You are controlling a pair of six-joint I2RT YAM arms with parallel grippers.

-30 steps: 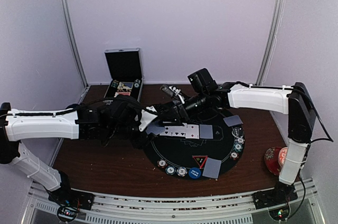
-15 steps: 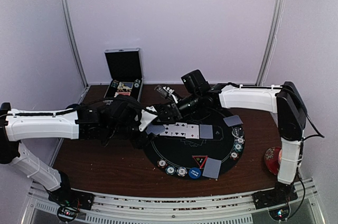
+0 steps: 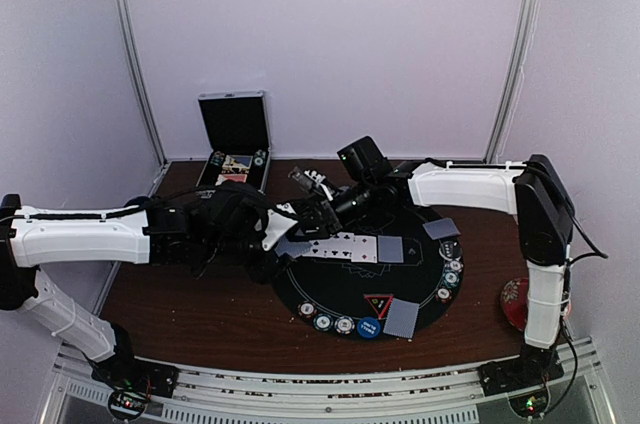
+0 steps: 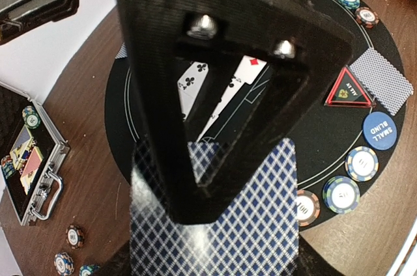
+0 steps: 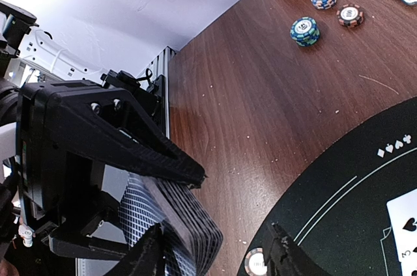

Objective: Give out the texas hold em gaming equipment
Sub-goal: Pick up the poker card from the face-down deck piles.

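My left gripper (image 3: 283,236) is shut on a deck of blue-checked playing cards (image 4: 215,224), held over the left edge of the round black mat (image 3: 330,289). My right gripper (image 3: 315,212) is open, with its fingers on either side of the deck's near corner (image 5: 189,230). Face-up cards (image 3: 340,247) lie in a row on the mat, with face-down cards (image 3: 402,318) near the front. A red triangle marker (image 3: 378,304), a blue button disc (image 3: 368,327) and poker chips (image 3: 333,323) sit along the mat's front edge. More chips (image 3: 452,274) lie at its right.
An open metal case (image 3: 236,149) stands at the back left. Loose chips (image 5: 305,30) lie on the brown table near it. A red patterned cup and saucer (image 3: 520,302) sits at the right edge. Both arms cross over the middle of the table.
My right arm has swung left and brought its open gripper up to the deck. The left arm and the deck have stayed still.
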